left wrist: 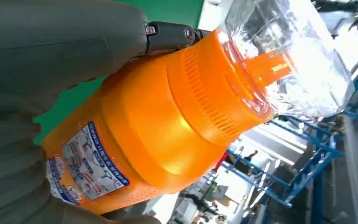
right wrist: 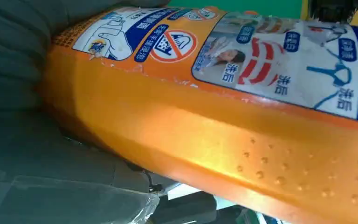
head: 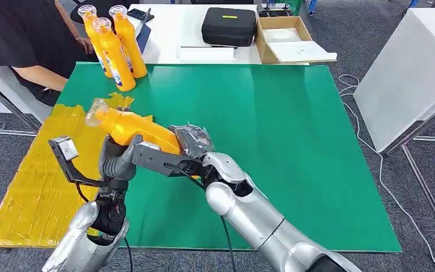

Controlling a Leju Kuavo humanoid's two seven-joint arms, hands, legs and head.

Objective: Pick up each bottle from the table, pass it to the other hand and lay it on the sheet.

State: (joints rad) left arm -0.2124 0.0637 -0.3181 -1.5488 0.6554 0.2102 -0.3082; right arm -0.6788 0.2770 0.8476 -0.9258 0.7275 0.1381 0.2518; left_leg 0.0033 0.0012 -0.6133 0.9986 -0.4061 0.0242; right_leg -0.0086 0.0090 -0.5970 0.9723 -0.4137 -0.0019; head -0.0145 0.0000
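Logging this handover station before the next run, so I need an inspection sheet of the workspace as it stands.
Surface: green mat on the table, yellow sheet at its left edge.
Job's things: one orange bottle held above the sheet's edge; three orange bottles upright at the mat's far left corner.
Clutter: black case, cardboard box on the white table behind.
Hands: left hand and right hand both grip the held bottle.
Cables: white cable on the floor, right.
Surroundings: a person at far left.
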